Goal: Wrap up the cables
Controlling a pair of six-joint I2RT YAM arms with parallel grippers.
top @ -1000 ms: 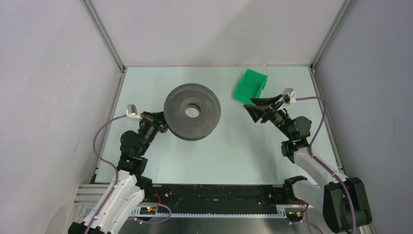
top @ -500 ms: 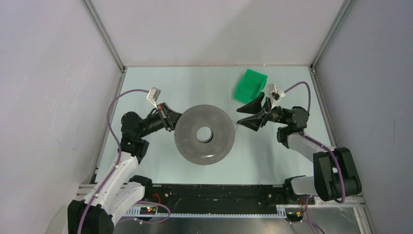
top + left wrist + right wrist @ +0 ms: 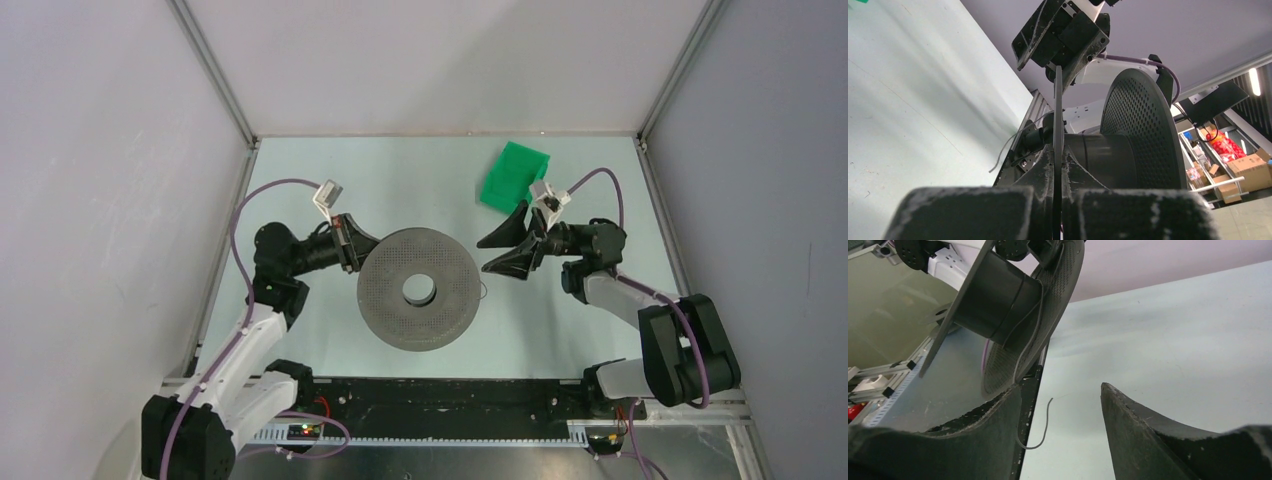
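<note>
The black reel [image 3: 420, 290] is held up over the table's middle, its perforated flange facing up. My left gripper [image 3: 352, 245] is shut on the edge of the reel's thin flange [image 3: 1058, 115], which runs between its fingers [image 3: 1044, 170]. The thin dark cable [image 3: 1044, 426] runs over the reel's hub [image 3: 993, 300], and its free end hangs in a small curl. That end also shows in the left wrist view [image 3: 1004, 154]. My right gripper [image 3: 497, 251] is open and empty just right of the reel, with the cable's end near its left finger [image 3: 998, 412].
A green bin [image 3: 514, 176] lies at the back right, just behind my right gripper. Grey walls and an aluminium frame enclose the pale green table [image 3: 540, 320]. The black base rail [image 3: 440, 400] runs along the near edge.
My left arm has carried the reel right and nearer, to the table's middle. My right gripper has swung left, towards the reel's right edge, and stays open.
</note>
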